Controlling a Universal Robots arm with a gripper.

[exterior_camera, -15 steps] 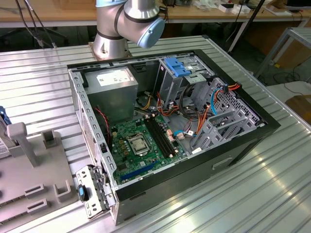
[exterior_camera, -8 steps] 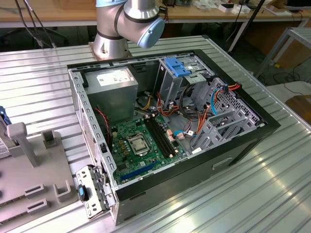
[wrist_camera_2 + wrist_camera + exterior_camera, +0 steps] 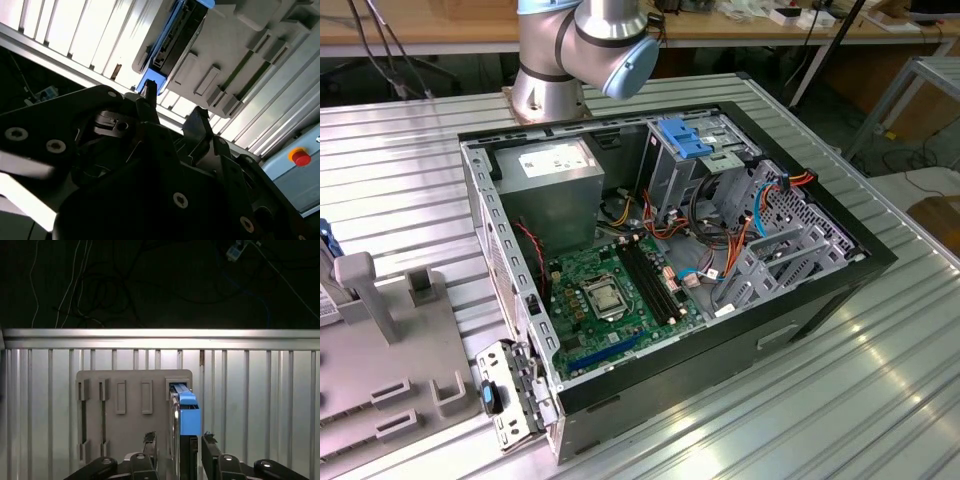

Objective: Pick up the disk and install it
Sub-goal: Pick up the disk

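Blue-railed disk (image 3: pixel 187 415) upright in grey holder (image 3: pixel 130 420), one end hidden behind tool (image 3: pixel 178 437), spread wide.

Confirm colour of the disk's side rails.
Bright blue; the disk shows best in the first wrist view.

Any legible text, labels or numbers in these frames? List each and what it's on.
No text can be read.
Power supply, white label: print too small to read.
Green circuit board: markings too small to read.
Disk: stands edge-on in the first wrist view, no print shows.
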